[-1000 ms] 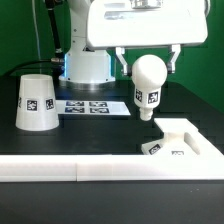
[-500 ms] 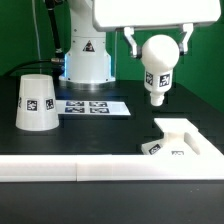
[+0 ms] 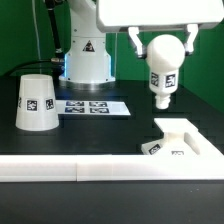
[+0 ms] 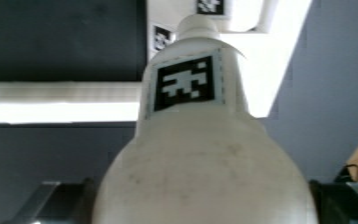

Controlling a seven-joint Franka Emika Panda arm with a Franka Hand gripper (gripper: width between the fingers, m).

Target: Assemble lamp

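My gripper [image 3: 160, 45] is shut on the white ball-shaped bulb [image 3: 163, 62] and holds it in the air, neck down, with a tag on the neck. The bulb fills the wrist view [image 4: 194, 140], with dark fingers [image 4: 51, 200] at its sides. The low angular lamp base [image 3: 182, 140] lies on the table at the exterior view's right, below and slightly right of the bulb. A tagged edge of the base shows past the bulb's tip in the wrist view [image 4: 163, 36]. The truncated-cone shade [image 3: 36, 102] stands at the exterior view's left.
The marker board [image 3: 95, 106] lies flat between the shade and the bulb. The arm's white pedestal [image 3: 88, 60] stands behind it. A white rail [image 3: 70, 170] runs across the table.
The gripper has carried the bulb up and toward the exterior view's right, nearer to above the base. The shade and the base have not moved.
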